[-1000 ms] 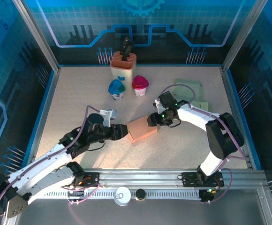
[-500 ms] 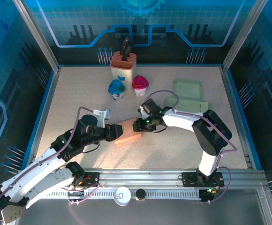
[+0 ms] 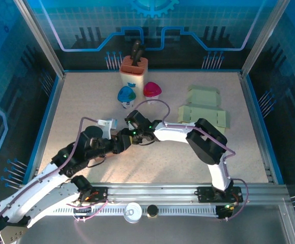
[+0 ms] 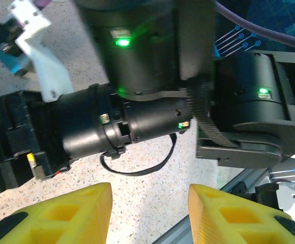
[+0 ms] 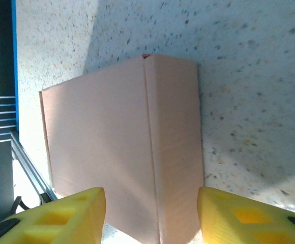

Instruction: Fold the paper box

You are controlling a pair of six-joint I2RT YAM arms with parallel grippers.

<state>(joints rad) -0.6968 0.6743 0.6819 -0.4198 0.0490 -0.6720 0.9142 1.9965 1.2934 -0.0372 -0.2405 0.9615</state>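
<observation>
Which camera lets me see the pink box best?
The right wrist camera. The box lies flat on the table below it, big and sharp, fold line plain. From the top camera the left arm and right arm crowd over that spot, hiding the box. The left wrist camera faces the right arm instead.

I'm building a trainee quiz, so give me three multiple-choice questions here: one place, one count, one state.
1. Where on the table does the green box lie? A back right; B front left; C centre.
2. How many cups stand by the holder? A one; B two; C four.
3. The right gripper is: A open; B shut; C holding a cup.
Key: A, it lies near the right wall at the back; B, one blue, one pink; A, its fingers stand apart over the pink box.
</observation>
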